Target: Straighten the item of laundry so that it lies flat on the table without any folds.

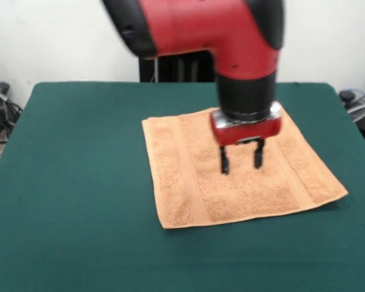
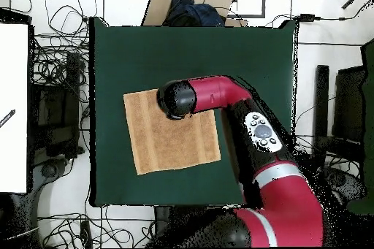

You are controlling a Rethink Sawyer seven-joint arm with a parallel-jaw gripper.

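A white wall stands behind the green table, and cables lie on the floor around it. The orange towel lies spread flat near the table's middle, slightly turned, with its border bands showing. The red arm hangs over the towel's middle in the front view. The gripper points straight down, its two fingers fully open and holding nothing.
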